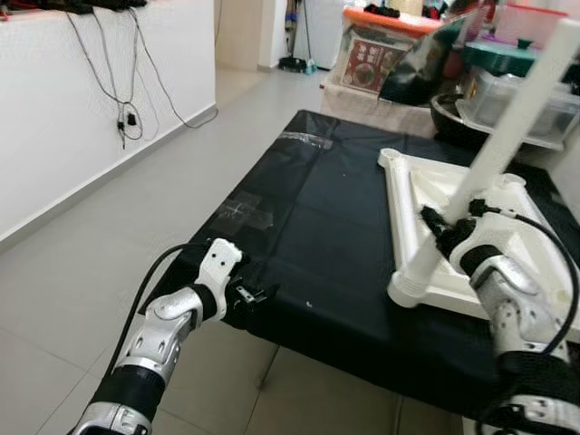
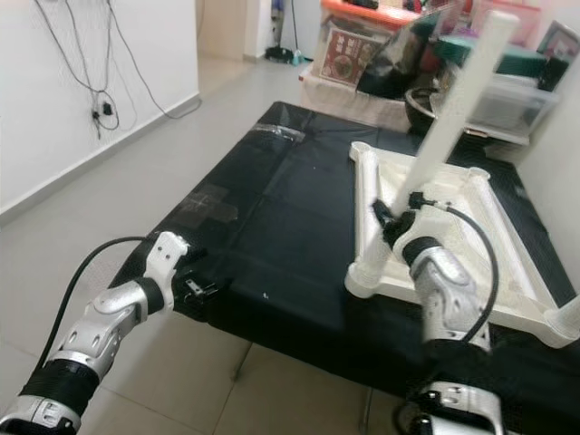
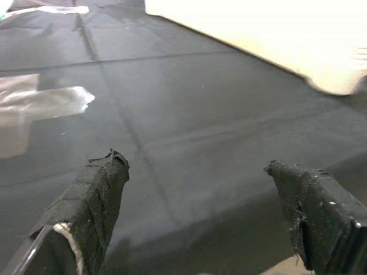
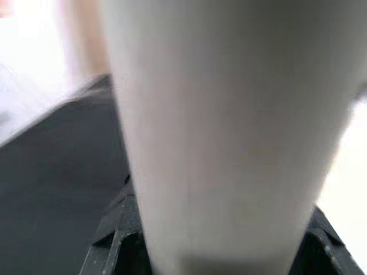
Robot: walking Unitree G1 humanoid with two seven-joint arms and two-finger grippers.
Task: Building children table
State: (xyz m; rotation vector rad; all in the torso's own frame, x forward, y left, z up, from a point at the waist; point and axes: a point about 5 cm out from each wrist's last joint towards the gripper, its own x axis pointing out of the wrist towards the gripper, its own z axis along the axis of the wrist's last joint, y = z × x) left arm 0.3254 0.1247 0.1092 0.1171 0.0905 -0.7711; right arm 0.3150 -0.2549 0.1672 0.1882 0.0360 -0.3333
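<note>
**Leg held tilted over the upturned children's table**

The black-covered tabletop (image 1: 317,227) serves as a work surface. On its right part lies the white plastic children's table top (image 1: 453,263), underside up so its corner sockets face upward. The long white plastic tube leg (image 1: 517,118) slants up from the frame, clamped near its lower end by the right gripper (image 1: 450,228), probably to steer it into a socket. The left gripper (image 3: 195,172) hovers spread wide at the tabletop's near edge, empty.

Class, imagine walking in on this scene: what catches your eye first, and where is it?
A long white table leg slants upward, held by the right gripper above the upturned white tabletop on the black-covered surface. The left gripper hovers open over that surface's near edge.
</note>
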